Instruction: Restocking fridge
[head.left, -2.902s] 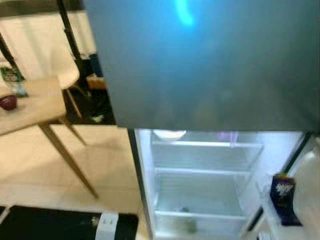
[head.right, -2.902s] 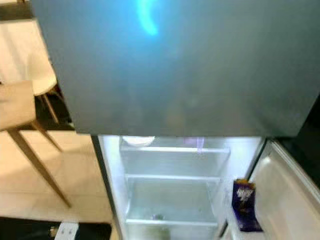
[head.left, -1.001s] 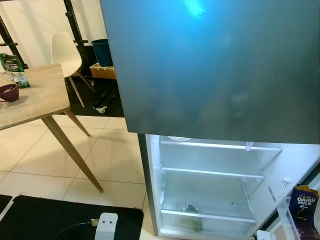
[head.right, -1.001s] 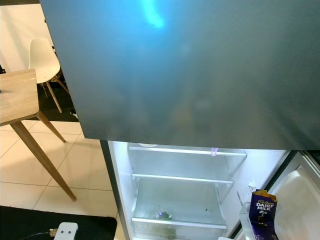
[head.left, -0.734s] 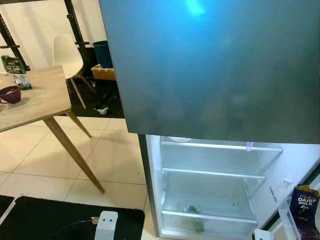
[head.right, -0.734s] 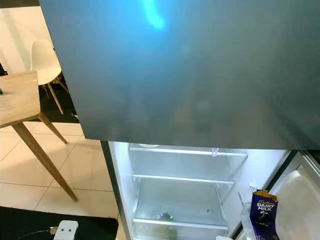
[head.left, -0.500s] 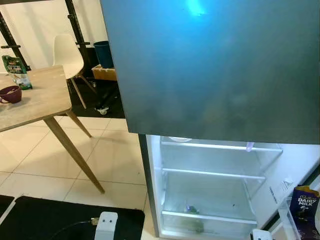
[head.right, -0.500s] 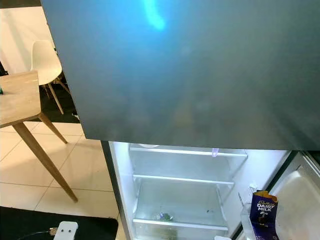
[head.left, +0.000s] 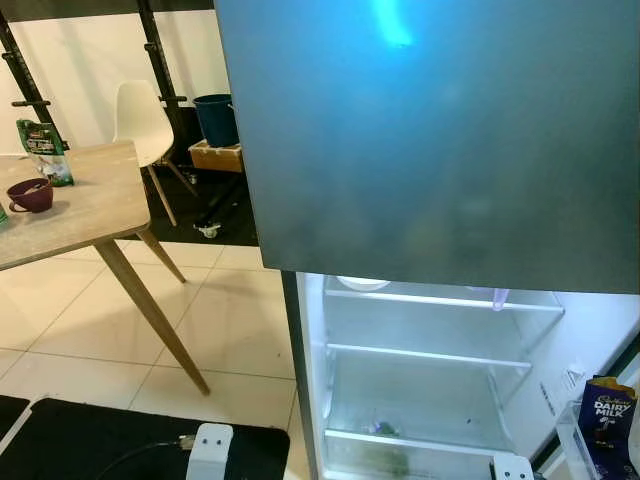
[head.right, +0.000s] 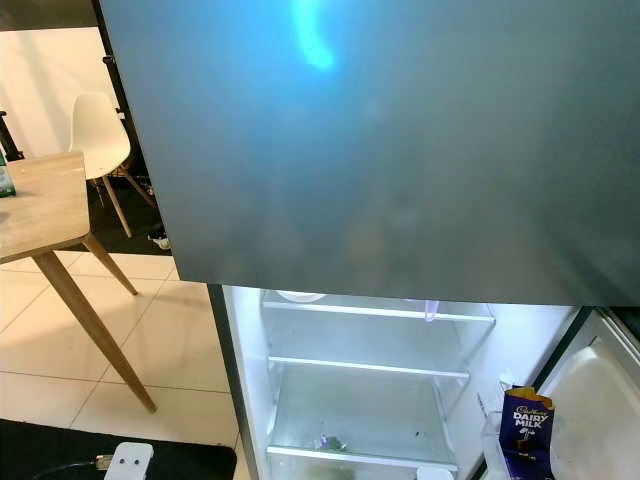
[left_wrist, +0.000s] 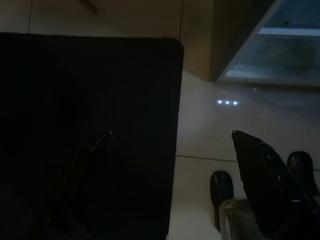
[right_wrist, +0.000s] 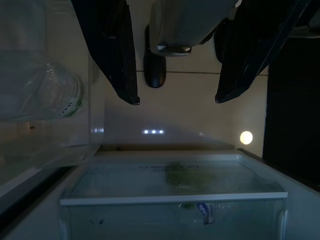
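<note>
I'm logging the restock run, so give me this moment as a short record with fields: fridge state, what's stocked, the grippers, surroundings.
fridge: lower compartment open and lit, upper door shut
shelves: clear shelves nearly bare; small item on the lowest
door rack: purple Dairy Milk pack upright
left gripper: hanging over the floor, fingers apart
right gripper: hanging by the fridge bottom, fingers apart, holding nothing
surroundings: wooden table with maroon bowl; white chair

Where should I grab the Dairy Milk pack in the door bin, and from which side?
Probably by its upper half, from above. The purple Dairy Milk pack stands upright in the door bin, its lower part tucked behind the bin's clear wall, so only the top stands free. Close the right gripper, now open and hanging low, across the pack's thin sides; how thick the pack is cannot be told.
</note>
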